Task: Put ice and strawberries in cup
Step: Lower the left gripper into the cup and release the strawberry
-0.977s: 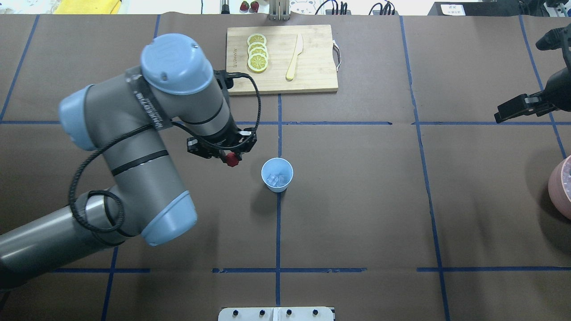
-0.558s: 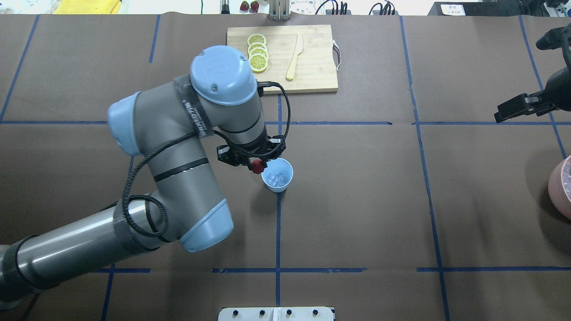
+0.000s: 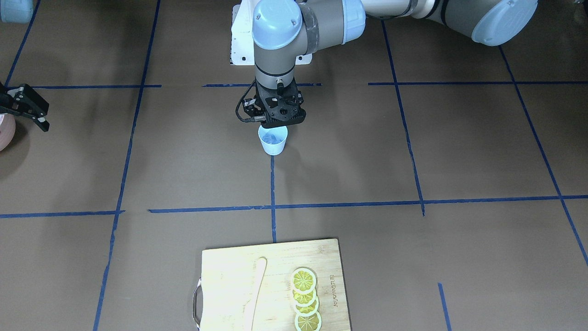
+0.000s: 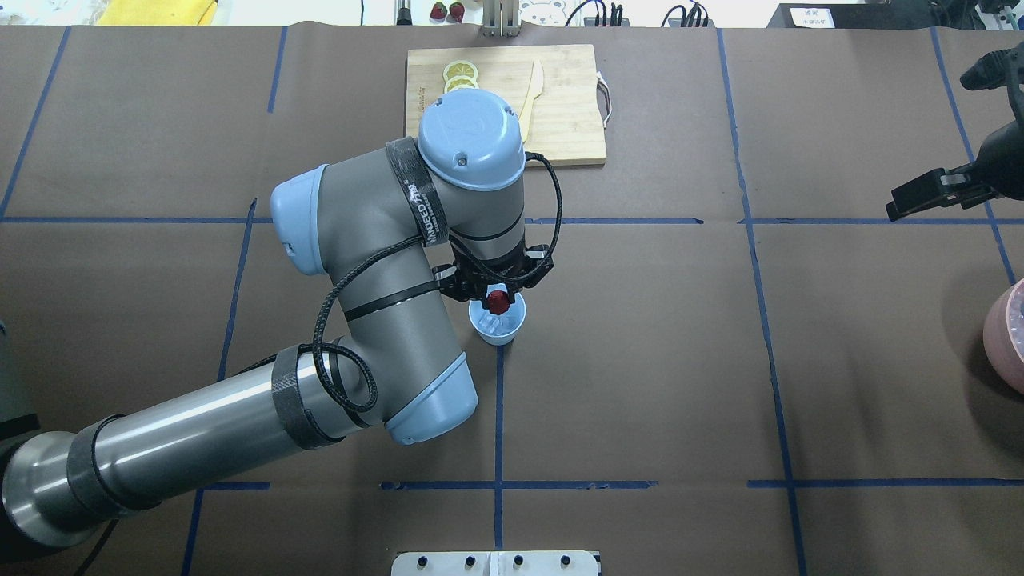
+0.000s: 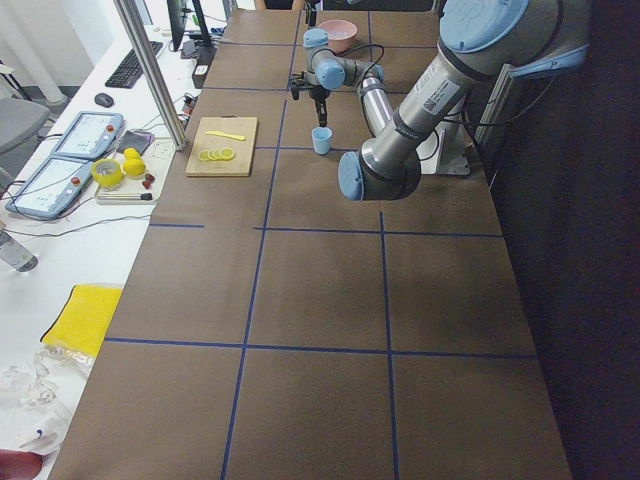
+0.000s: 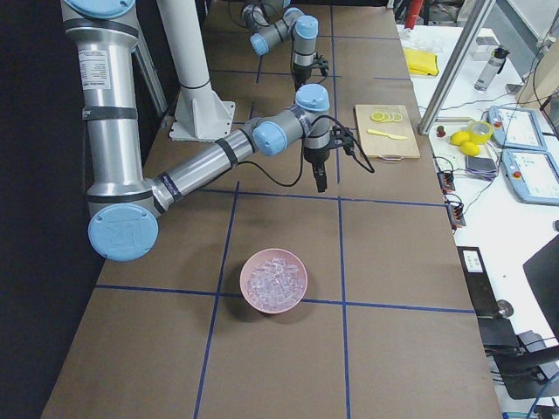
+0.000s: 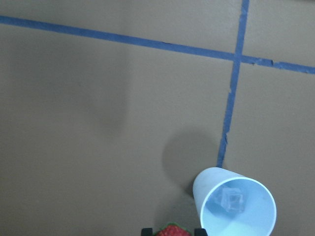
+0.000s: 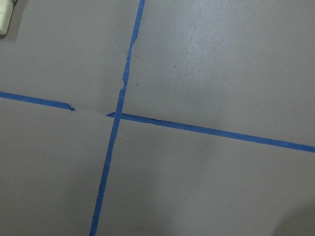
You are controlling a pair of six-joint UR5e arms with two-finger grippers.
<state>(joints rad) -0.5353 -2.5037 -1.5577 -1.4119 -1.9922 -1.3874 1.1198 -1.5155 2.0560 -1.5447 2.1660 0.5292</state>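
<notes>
The pale blue cup (image 4: 504, 331) stands upright mid-table on a blue tape line, with ice (image 4: 490, 323) cubes in its bottom. My left gripper (image 4: 498, 302) is shut on a small red strawberry (image 4: 499, 302) and holds it just above the cup's far rim. In the left wrist view the strawberry (image 7: 171, 230) sits between the fingertips at the bottom edge, beside the cup (image 7: 235, 209) and its ice (image 7: 231, 200). My right gripper (image 4: 912, 200) hangs open and empty far out at the right side of the table.
A pink bowl (image 6: 249, 292) full of ice stands near the right gripper. A wooden cutting board (image 3: 229, 266) with lemon slices (image 3: 305, 299) and a wooden knife (image 3: 255, 294) lies at the far side. Two more strawberries (image 4: 446, 10) lie beyond the table's edge.
The left arm swung right with the strawberry, from left of the cup to over its mouth. The right arm has not moved.
</notes>
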